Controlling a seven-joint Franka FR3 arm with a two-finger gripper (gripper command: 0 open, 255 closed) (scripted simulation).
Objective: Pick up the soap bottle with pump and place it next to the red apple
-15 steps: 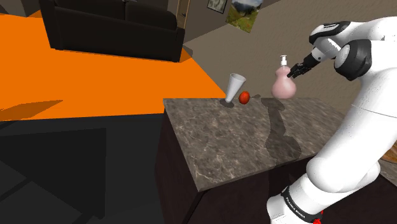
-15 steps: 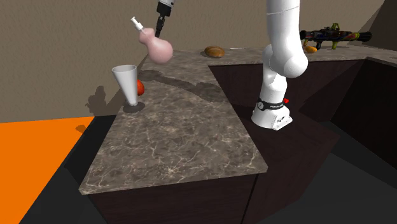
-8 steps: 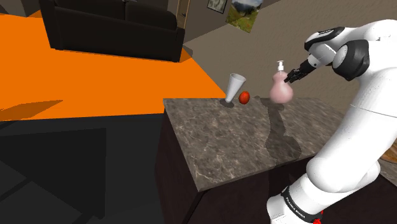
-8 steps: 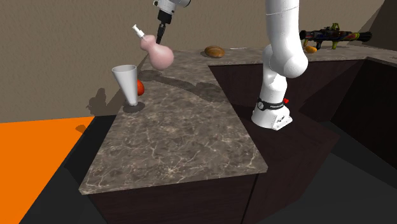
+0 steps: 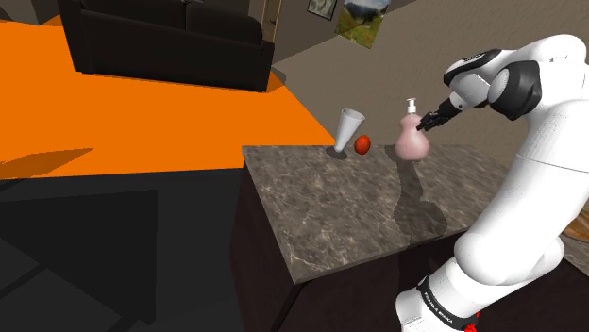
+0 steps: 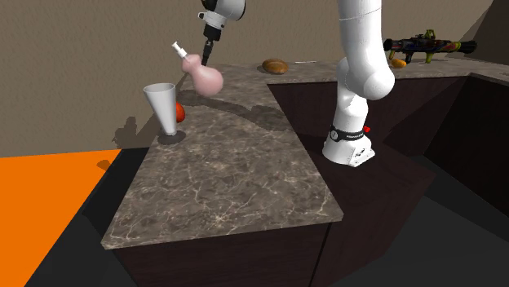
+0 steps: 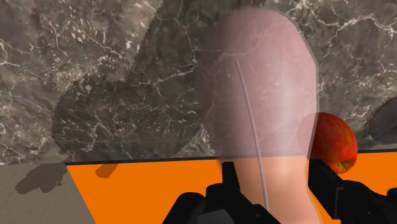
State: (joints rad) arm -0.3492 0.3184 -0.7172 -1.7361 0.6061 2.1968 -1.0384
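A pink round-bellied soap bottle (image 5: 412,141) with a white pump (image 5: 411,102) hangs tilted, low over the dark marble counter (image 5: 349,203). My black gripper (image 5: 430,120) is shut on its neck. The red apple (image 5: 361,143) lies a short way off towards the shoulder view's left. In the second exterior view the gripper (image 6: 207,55) holds the bottle (image 6: 205,77) above and to the right of the apple (image 6: 179,112). In the wrist view the see-through bottle (image 7: 261,108) sits clasped between my fingers (image 7: 222,198), and the apple (image 7: 331,141) shows just beside it.
A white cone-shaped cup (image 5: 348,127) stands right next to the apple, on its far side from the bottle. A bread roll (image 6: 275,65) lies further back on the counter, and a toy gun (image 6: 424,47) rests on a far ledge. The counter edge drops to an orange floor (image 5: 142,104).
The arm has lowered the bottle towards the counter and carried it closer to the apple. The bottle's tilt has stayed about the same. The grip has stayed shut.
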